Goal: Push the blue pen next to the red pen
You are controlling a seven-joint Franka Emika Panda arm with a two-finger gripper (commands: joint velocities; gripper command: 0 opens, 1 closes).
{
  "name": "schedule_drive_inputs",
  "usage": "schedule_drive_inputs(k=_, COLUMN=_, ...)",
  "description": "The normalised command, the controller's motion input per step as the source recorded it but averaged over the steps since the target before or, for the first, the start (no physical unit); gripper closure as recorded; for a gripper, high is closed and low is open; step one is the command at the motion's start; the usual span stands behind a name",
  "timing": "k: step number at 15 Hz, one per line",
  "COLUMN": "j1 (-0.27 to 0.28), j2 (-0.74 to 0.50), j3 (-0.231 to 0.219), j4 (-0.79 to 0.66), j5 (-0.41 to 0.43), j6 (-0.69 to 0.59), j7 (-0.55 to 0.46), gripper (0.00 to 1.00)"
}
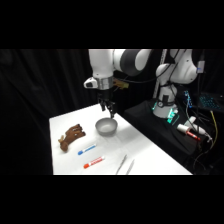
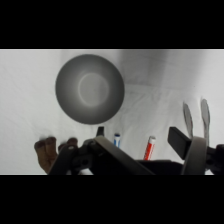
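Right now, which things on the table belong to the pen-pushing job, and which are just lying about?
Job: blue pen, red pen, end effector.
Lying about: grey bowl, brown object, metal tongs.

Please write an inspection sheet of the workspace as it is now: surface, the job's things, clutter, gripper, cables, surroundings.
Surface: white table, no spills seen.
Job's things: blue pen and red pen lie apart, roughly parallel, at the table's front; blue is the farther one from the camera.
Clutter: grey bowl, empty in the wrist view; brown object left of the pens; metal tongs right of the red pen.
Gripper: gripper hangs above the bowl, away from both pens; it holds nothing; fingers open in the wrist view.
Cables: cables beside the arm's base, off the table.
Surroundings: black curtain behind the table; nobody seen.
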Motion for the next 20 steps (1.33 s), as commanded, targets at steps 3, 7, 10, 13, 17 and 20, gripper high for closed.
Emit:
schedule_drive_inputs(k=3, j1=-0.055, j2=0.03, j3=0.052, j4=0.04, j5=-0.001, j6=0.02, j7=0.00, gripper=0.00)
schedule_drive_inputs(k=7, j1=-0.066, j2=0.14, j3=0.039, j4=0.18, j5=-0.021, j6=0.11, j7=0.00, gripper=0.00)
schedule_drive_inputs(k=10, j1=-0.083, j2=0.22, j3=0.011, j4=0.28, j5=-0.059, j6=0.17, j7=0.01, gripper=0.00)
schedule_drive_inputs(k=13, j1=-0.090, j2=0.21, j3=-0.007, j4=0.28, j5=-0.045, j6=0.15, j7=-0.02, gripper=0.00)
schedule_drive_inputs(k=17, j1=-0.083, j2=0.26, j3=-0.005, j4=0.30, j5=-0.013, j6=0.15, j7=-0.05, gripper=0.00)
schedule_drive_inputs(k=20, j1=-0.057, j2=0.33, j3=-0.002, j4=0.33, j5=-0.023, j6=0.14, j7=-0.05, gripper=0.00)
